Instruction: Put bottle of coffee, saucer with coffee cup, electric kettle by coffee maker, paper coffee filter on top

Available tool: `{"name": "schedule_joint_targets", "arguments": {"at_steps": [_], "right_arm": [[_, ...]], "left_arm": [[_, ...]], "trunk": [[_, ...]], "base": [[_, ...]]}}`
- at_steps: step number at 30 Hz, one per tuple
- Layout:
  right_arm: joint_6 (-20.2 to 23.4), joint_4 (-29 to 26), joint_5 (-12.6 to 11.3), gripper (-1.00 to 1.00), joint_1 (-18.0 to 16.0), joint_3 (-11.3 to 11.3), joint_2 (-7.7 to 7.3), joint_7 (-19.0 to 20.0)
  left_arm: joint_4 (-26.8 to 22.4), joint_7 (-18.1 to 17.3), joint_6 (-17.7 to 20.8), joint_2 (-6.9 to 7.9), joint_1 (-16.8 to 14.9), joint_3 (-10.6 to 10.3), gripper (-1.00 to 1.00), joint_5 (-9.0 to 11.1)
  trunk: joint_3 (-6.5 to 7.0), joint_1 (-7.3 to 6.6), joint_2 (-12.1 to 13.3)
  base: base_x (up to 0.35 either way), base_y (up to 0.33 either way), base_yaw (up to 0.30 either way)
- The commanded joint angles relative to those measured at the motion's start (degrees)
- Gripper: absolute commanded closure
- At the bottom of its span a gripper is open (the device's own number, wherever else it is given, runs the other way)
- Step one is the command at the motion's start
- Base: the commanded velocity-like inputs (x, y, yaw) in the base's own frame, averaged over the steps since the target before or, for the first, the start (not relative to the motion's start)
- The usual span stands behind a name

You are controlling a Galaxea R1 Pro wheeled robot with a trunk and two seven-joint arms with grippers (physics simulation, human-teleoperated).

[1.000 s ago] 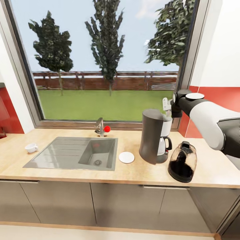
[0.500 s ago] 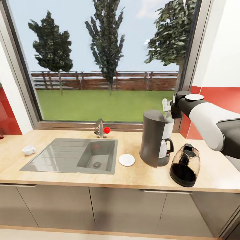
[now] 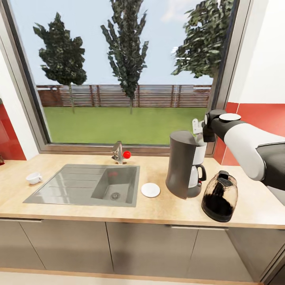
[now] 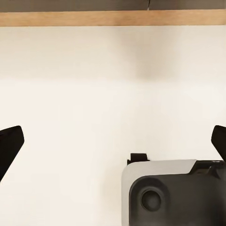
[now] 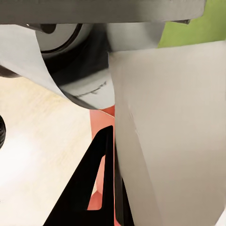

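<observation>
- Several things stand on the wooden bench (image 3: 166, 206) under the wide window (image 3: 126, 71): the dark coffee maker (image 3: 183, 164) right of the sink (image 3: 89, 185), with the white saucer (image 3: 150, 190) lying flat just beside it on the sink side, and the glass bottle of coffee (image 3: 219, 196) near the front edge on its other side.
- The small white coffee cup (image 3: 33, 177) sits well apart, at the sink's far left end, not on the saucer.
- A tap with a red knob (image 3: 120, 153) rises behind the basin.
- The right arm (image 3: 241, 140) reaches in from the right, and the right pincer (image 3: 196, 127) hovers just above the coffee maker's top.
- From the right wrist, one dark finger (image 5: 89, 188) presses against a white paper coffee filter (image 5: 169, 136), so the pincer is clamped on it.
- From the left wrist, the left pincer (image 4: 113, 141) is spread wide, its dark fingertips (image 4: 9, 146) at the picture's edges, over pale floor (image 4: 113, 84) beside a grey part of the robot (image 4: 174, 193).
</observation>
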Motion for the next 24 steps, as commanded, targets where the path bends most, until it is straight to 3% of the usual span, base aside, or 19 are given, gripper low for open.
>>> {"name": "schedule_joint_targets", "arguments": {"at_steps": [1,5,13,24], "right_arm": [[0.5,-0.1,-0.7,1.0,0.0,0.4,-0.02,0.3],[0.6,-0.2,-0.6,1.0,0.0,0.4,-0.07,0.3],[1.0,-1.1,-0.3,1.0,-0.6,0.8,1.44,-0.2],[1.4,-2.4,-0.3,1.0,-0.7,0.9,1.54,0.0]], "left_arm": [[0.1,0.0,-0.2,0.01,0.0,-0.1,-1.0,0.1],[0.1,0.0,-0.2,0.01,0.0,-0.1,-1.0,0.1],[2.7,0.2,0.3,0.26,1.7,0.3,-1.0,-0.4],[6.2,0.2,0.0,0.42,2.4,0.4,-1.0,-0.2]], "trunk": [[-0.02,0.02,0.0],[-0.02,0.02,0.0],[-0.02,0.02,0.0],[-0.02,0.02,0.0]], "base": [[0.0,0.0,0.0],[0.0,0.0,0.0],[0.0,0.0,0.0],[0.0,0.0,0.0]]}}
